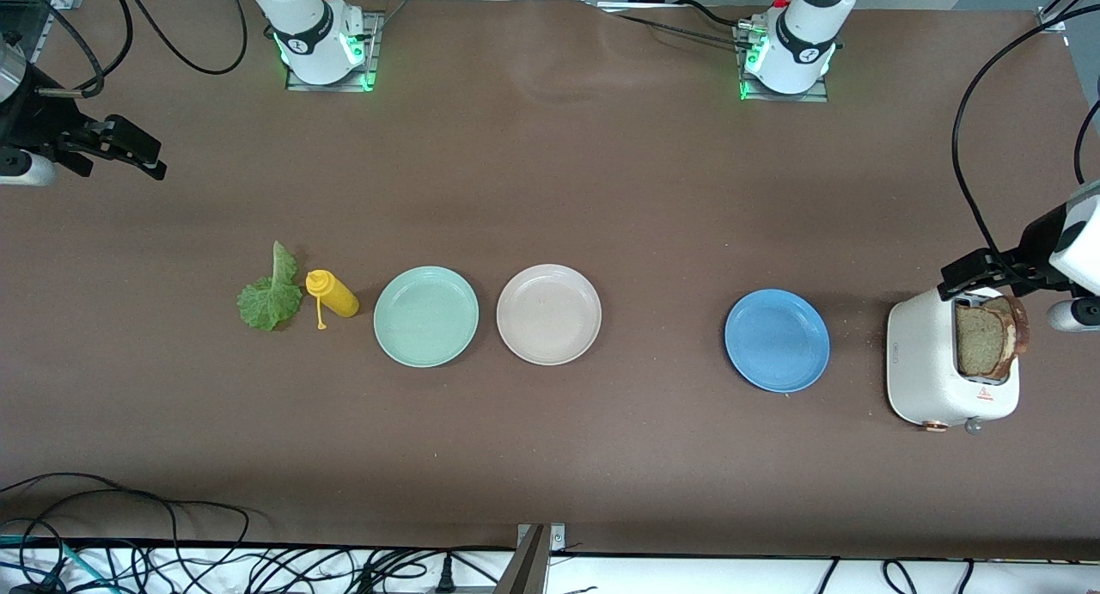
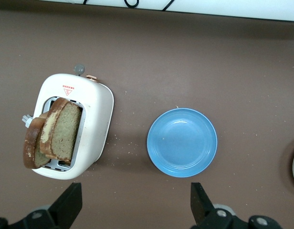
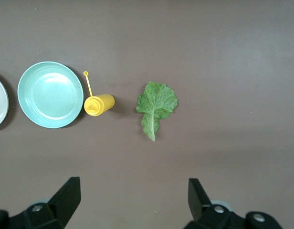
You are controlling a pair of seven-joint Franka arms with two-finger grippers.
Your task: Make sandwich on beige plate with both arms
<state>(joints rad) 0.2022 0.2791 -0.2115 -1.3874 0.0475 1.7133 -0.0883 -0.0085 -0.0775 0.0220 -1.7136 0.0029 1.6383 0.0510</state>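
Two bread slices [image 2: 56,133] stand in the white toaster [image 1: 932,370] at the left arm's end of the table; the lettuce leaf [image 1: 269,295] lies flat at the right arm's end, just beside the yellow squeeze bottle [image 1: 333,294]. Nothing is on the beige plate [image 1: 548,314], between the mint green plate [image 1: 425,315] and blue plate [image 1: 777,339].

Left gripper [image 2: 136,202] hangs over the table beside the toaster, fingers spread wide, nothing held. Right gripper [image 3: 132,200] likewise, near the lettuce.

Risks judged: overlapping slices may be lifted together; the thin leaf may slip a pinch; the bottle may be knocked.
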